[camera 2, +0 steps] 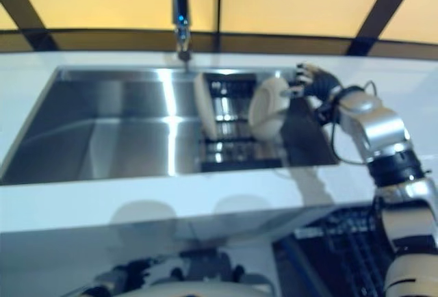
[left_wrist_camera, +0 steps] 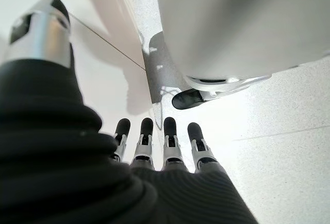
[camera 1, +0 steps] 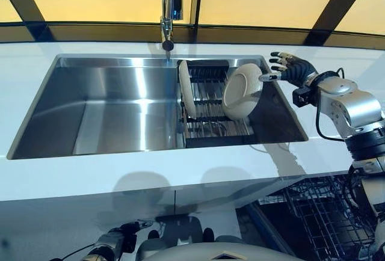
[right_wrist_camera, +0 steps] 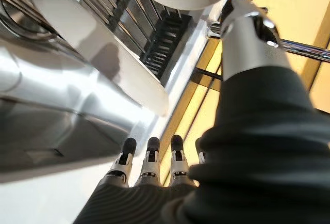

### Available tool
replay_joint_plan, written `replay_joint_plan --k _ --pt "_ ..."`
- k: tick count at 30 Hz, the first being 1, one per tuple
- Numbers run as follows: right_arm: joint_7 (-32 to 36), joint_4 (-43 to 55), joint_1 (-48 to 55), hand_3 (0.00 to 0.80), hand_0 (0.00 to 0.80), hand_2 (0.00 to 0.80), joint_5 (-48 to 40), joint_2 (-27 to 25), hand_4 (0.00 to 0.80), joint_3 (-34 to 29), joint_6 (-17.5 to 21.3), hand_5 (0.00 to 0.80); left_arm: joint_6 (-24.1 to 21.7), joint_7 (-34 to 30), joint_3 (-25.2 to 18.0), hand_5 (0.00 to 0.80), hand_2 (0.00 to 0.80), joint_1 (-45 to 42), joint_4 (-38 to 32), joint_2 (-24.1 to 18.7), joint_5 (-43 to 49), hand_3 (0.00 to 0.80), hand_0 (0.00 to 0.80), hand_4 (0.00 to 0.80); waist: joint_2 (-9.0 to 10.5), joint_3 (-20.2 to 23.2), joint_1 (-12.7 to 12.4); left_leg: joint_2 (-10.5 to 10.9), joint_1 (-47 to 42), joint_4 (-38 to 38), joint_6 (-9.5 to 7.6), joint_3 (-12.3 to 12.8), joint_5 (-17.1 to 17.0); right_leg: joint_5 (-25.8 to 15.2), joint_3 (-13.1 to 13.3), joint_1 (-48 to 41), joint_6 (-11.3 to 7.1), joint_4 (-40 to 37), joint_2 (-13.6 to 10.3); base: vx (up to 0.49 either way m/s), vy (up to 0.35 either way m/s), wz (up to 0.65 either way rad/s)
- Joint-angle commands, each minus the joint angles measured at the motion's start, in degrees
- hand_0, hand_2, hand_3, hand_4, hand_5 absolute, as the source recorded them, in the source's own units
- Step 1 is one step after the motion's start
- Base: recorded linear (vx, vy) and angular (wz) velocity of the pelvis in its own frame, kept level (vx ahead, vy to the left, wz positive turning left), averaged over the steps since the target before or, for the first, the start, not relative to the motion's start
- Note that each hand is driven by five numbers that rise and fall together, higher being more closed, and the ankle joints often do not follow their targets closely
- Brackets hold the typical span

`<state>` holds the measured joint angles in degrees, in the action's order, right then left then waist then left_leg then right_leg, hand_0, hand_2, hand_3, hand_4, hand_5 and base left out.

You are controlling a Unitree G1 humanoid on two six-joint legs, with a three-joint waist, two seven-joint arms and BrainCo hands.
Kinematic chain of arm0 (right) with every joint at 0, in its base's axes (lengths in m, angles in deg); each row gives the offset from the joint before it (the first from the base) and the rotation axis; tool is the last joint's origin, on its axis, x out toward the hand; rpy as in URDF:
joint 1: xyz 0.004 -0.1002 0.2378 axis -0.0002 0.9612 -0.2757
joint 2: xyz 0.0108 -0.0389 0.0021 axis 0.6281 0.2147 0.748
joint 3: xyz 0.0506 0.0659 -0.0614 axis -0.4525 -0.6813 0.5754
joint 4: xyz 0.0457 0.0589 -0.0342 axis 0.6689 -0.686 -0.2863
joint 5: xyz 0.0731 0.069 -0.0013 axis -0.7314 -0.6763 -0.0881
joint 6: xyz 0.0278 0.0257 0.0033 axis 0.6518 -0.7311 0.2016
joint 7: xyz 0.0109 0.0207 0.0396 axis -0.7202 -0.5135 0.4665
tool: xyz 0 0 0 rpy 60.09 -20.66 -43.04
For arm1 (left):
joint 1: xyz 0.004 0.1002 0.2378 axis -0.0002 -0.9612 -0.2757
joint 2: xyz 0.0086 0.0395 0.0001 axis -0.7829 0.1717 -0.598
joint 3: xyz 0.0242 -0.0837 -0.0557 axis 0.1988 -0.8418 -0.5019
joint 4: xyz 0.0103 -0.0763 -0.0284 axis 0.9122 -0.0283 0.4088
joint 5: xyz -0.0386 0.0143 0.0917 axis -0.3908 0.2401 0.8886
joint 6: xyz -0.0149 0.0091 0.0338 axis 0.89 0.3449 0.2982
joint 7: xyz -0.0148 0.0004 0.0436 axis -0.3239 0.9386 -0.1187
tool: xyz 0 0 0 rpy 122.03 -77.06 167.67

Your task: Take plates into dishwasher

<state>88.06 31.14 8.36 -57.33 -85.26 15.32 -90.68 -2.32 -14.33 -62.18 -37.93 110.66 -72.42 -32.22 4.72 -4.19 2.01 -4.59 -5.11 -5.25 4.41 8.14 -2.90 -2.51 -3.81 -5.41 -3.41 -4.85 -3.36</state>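
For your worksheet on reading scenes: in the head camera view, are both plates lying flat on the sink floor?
No: the two plates stand on edge in the rack inside the sink.

The right robot hand (camera 1: 293, 67) hangs over the far right corner of the sink (camera 1: 108, 107), which is set into the surface (camera 1: 150, 174). Just left of it a plate (camera 1: 242, 91) leans on edge in the rack (camera 1: 207, 107) in the sink's right part, with a second plate (camera 1: 187, 88) further left in the same rack. The faucet (camera 1: 168, 8) stands behind the sink, well left of the hand, and a dishwasher basket (camera 1: 319, 213) lies below the surface's near edge, nearer the robot than the hand.
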Motion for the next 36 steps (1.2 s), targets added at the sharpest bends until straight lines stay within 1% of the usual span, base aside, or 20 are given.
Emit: replay_joint_plan --k 1,3,7,20,28,36 --pt "0.8 -4.8 -7.7 0.000 0.000 0.000 -1.5 -1.0 0.000 0.6 0.7 0.000 -0.7 -0.1 4.2 0.000 0.000 3.2 2.7 -1.5 0.3 0.000 0.000 0.000 0.09 1.8 -2.0 2.1 0.1 1.3 -2.87 0.0 4.5 2.6 -4.0 2.2 -3.90 4.7 -2.4 0.013 -0.009 0.08" --pt "1.0 -6.0 -7.5 0.000 0.000 0.000 -2.5 -1.0 0.000 0.6 0.0 0.000 -0.6 0.0 4.4 0.000 0.000 3.2 2.4 -1.7 0.5 0.000 0.000 0.000 0.22 1.8 -2.1 2.0 0.2 1.4 -2.87 0.0 4.5 2.6 -4.0 2.3 -3.90 4.8 -2.4 0.007 -0.018 0.08" --pt "1.8 -7.9 -7.3 0.000 0.000 0.000 -3.9 -1.6 0.000 0.3 -0.1 0.000 -0.8 -0.1 4.6 0.000 0.000 2.9 1.9 -2.1 1.0 0.000 0.000 0.000 0.44 1.6 -2.2 2.0 0.2 1.4 -2.82 0.0 4.5 2.6 -4.0 2.4 -3.92 4.9 -2.4 0.002 -0.006 0.01" --pt "3.2 -10.8 -7.1 0.000 0.000 0.000 -3.2 -3.2 0.000 -0.6 -0.8 0.000 -0.8 -0.1 5.0 0.000 0.000 2.5 1.0 -2.4 1.2 0.000 0.000 0.000 0.19 1.3 -1.9 2.0 0.0 1.6 -2.79 0.2 4.7 2.7 -3.5 2.4 -3.90 5.0 -2.4 0.000 0.000 0.00" --pt "5.3 -11.2 -6.4 0.000 0.000 0.000 -4.3 -2.3 0.000 0.0 -1.5 0.000 -0.6 -0.2 5.1 0.000 0.000 2.5 0.8 -2.3 1.0 0.000 0.000 0.000 0.15 1.2 -1.9 2.0 -0.1 1.6 -2.71 0.2 4.7 2.7 -3.6 2.2 -3.80 4.8 -2.4 0.000 0.000 0.00" --pt "5.9 -12.6 -6.0 0.000 0.000 0.000 -5.7 -0.9 0.000 0.4 -1.8 0.000 -0.8 -0.3 5.2 0.000 0.000 2.2 0.8 -2.4 0.9 0.000 0.000 0.000 0.15 1.1 -2.5 1.9 -0.1 1.5 -2.50 0.0 4.6 2.8 -4.1 1.9 -3.85 4.6 -2.5 0.002 0.000 0.01"
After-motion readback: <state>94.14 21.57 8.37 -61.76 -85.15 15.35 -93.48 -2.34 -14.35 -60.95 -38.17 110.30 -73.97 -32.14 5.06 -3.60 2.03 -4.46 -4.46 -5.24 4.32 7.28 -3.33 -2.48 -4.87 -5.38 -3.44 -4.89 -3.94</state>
